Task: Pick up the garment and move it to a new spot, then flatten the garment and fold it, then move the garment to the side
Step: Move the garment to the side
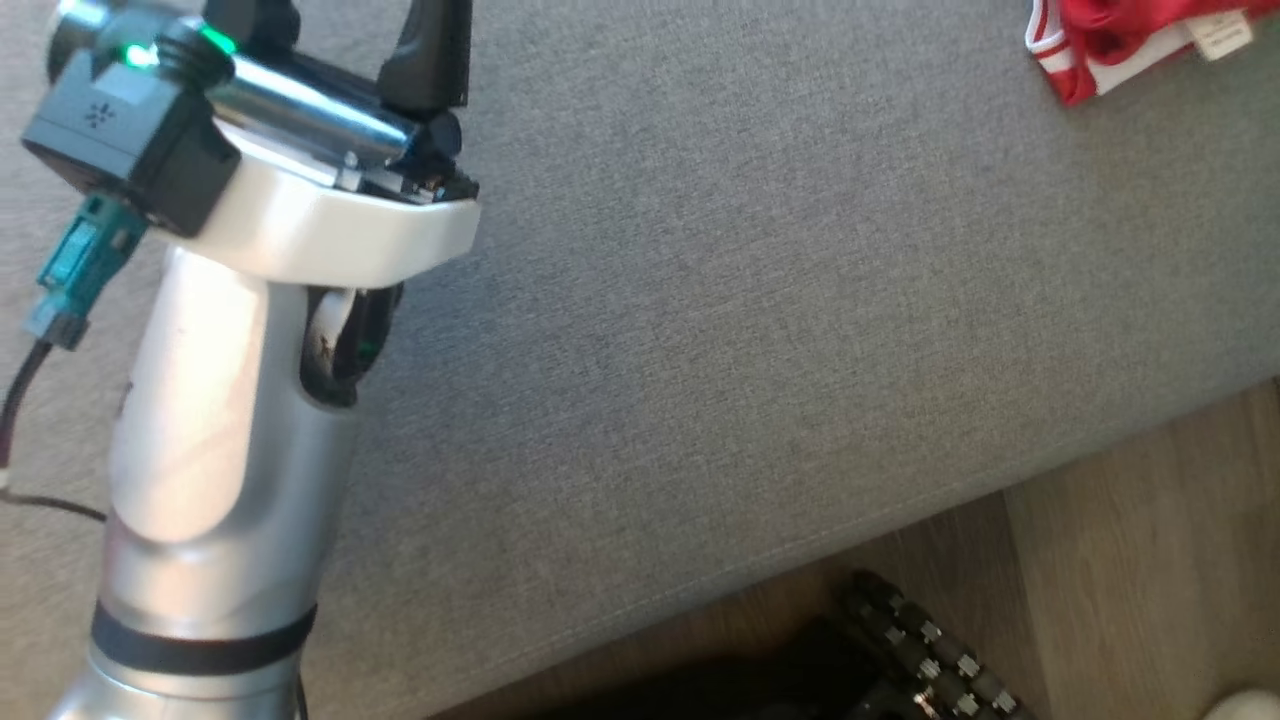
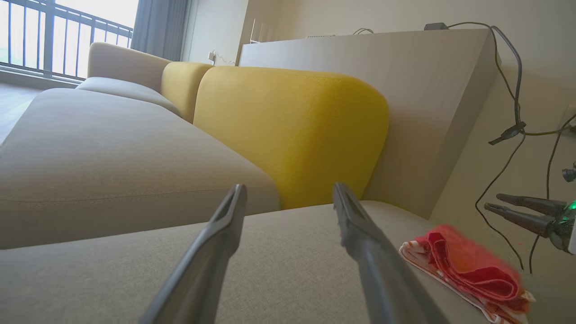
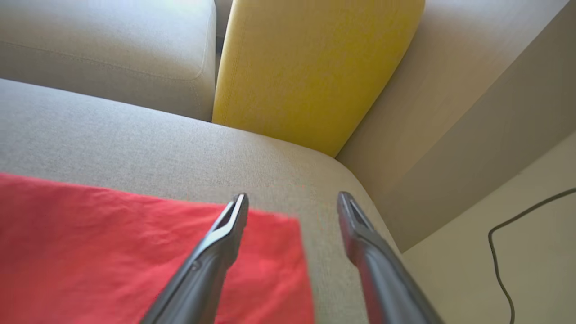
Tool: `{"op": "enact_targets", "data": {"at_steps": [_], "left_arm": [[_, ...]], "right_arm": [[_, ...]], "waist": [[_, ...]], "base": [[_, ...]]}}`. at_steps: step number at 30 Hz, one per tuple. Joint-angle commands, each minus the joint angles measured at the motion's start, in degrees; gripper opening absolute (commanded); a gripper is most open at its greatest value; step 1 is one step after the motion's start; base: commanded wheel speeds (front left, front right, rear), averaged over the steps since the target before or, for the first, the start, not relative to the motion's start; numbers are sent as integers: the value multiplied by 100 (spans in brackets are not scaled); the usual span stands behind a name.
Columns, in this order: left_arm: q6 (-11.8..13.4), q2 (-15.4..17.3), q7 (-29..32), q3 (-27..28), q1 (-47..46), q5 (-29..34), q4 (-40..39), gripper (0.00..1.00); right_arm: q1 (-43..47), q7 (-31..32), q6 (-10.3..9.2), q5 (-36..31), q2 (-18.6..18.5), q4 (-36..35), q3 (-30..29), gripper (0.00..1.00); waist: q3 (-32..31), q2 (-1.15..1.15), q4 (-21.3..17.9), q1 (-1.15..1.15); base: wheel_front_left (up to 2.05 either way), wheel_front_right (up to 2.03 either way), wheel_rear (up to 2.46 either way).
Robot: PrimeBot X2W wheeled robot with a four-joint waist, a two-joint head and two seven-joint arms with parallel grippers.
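The garment [image 1: 1100, 40] is red with white trim and a white label, and lies folded at the far right end of the grey sofa seat [image 1: 750, 300]. In the left wrist view the garment [image 2: 468, 265] is a small folded stack to the right of my left gripper [image 2: 288, 186], which is open, holds nothing and hovers over bare seat. My left gripper [image 1: 335, 30] sits at the head view's top left. My right gripper [image 3: 293, 195] is open just above the garment [image 3: 112, 252], its left finger over the red cloth's right edge. It also shows from the side as the right gripper [image 2: 492, 201].
A yellow back cushion [image 2: 292, 130] stands behind the seat, with a beige ledge [image 2: 405, 90] beside it. Cables [image 2: 513, 135] hang down the wall at right. Wooden floor [image 1: 1150, 560] and my dark base [image 1: 900, 650] lie below the seat's front edge.
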Motion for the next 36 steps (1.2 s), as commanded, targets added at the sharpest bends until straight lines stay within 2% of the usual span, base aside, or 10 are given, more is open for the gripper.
{"op": "enact_targets", "data": {"at_steps": [1, 7, 13, 19, 23, 28, 32, 36], "left_arm": [[19, 8, -47, 124, 115, -72, -141, 100], [41, -88, -67, 188, 400, -201, -101, 100], [97, -173, -70, 459, 954, -342, -216, 100], [237, -206, -70, 710, 1611, -460, -301, 100], [421, -209, -70, 664, 2028, -459, -361, 100], [739, -210, -71, 548, 2560, -744, -440, 100], [940, -211, -71, 587, 2853, -551, -393, 100], [966, -211, -71, 636, 3106, -629, -348, 100]], "right_arm": [[252, -36, -2, -13, -219, -151, 40, 100], [393, -35, -2, -94, -204, -303, 201, 100], [789, 3, -2, -21, 79, -724, 422, 100], [1535, 9, -2, 63, 605, -1409, 471, 100], [2160, -4, -2, -55, 915, -1923, 424, 100], [3022, -18, -2, -296, 1412, -2552, 18, 100], [3688, -24, -2, -459, 1906, -2999, -382, 100], [4281, -29, -2, -777, 2339, -3493, -654, 100]], "waist": [[-276, 0, 159, 0], [-826, 0, 440, 0], [-1508, 0, 825, 0], [-2084, 0, 1188, 0], [-2423, 0, 1409, 0], [-2749, 0, 1637, 0], [-2943, 0, 1789, 0], [-3084, 0, 1863, 0]], "base": [[0, 0, 0], [0, 0, 0], [0, 0, 0], [0, 0, 0], [0, 0, 0], [0, 0, 0], [0, 0, 0], [0, 0, 0]]}}
